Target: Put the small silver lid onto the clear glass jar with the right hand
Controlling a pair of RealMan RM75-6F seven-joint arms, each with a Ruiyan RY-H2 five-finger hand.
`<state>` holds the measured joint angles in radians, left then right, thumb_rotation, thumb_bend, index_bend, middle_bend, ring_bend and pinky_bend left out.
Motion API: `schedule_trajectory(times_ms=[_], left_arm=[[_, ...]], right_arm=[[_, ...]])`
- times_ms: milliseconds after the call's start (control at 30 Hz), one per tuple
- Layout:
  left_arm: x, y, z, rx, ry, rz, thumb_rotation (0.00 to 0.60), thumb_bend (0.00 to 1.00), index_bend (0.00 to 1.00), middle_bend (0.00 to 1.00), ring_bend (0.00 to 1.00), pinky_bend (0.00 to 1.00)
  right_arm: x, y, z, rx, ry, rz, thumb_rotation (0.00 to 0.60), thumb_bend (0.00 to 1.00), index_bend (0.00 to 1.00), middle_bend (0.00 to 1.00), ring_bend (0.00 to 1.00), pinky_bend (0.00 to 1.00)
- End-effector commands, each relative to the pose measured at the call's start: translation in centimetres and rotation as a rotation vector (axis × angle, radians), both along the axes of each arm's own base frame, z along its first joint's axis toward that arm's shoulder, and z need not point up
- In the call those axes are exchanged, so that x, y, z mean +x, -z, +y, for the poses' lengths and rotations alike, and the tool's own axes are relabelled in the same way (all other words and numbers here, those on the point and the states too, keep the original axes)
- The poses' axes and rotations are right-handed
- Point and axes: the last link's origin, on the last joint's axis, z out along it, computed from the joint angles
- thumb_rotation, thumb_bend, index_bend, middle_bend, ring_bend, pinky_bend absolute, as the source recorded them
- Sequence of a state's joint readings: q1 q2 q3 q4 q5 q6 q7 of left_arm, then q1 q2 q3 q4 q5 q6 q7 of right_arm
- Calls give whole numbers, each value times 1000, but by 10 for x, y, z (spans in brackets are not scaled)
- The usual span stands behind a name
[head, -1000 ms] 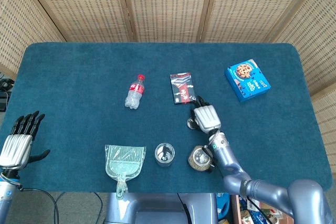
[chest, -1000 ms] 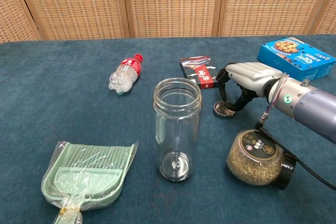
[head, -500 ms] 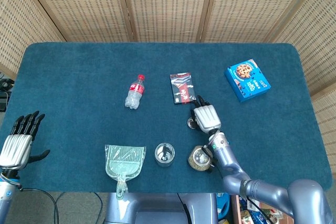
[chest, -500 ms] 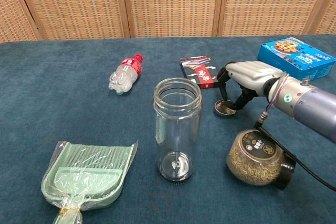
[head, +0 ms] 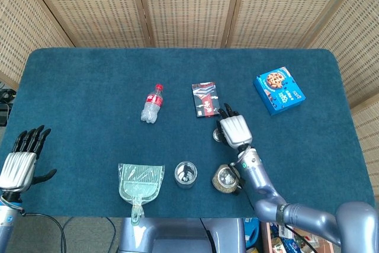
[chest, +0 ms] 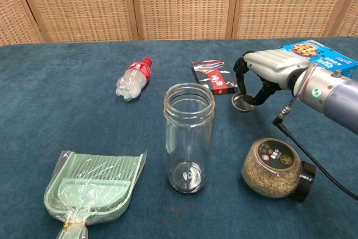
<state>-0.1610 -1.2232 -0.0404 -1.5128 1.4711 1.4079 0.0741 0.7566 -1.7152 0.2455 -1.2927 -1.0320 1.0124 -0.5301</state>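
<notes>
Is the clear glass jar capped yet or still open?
Open. The clear glass jar stands upright with a bare mouth; the small silver lid is off to its side in the right hand.

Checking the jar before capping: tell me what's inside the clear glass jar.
The clear glass jar looks empty, open-mouthed; only its glass base shows through. The small silver lid is in the right hand.

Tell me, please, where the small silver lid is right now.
In the chest view the small silver lid is pinched in the right hand, right of the clear glass jar and just beside the red-and-black packet.
</notes>
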Motion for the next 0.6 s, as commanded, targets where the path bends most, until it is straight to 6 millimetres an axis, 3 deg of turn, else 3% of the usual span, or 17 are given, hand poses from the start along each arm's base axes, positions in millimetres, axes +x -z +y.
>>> schedule_trajectory(times_ms=[33,600], left_arm=[[1,0,0,2,3,-1,600,189,0,0,0,0],[2,0,-4,-14,13,8,600,189,0,0,0,0]], right_arm=[[1,-9,0,-21,-5,8,600,565,619,252,49,330],[18,-73,15,-106,-53,36,600,566,625,246,50,329]])
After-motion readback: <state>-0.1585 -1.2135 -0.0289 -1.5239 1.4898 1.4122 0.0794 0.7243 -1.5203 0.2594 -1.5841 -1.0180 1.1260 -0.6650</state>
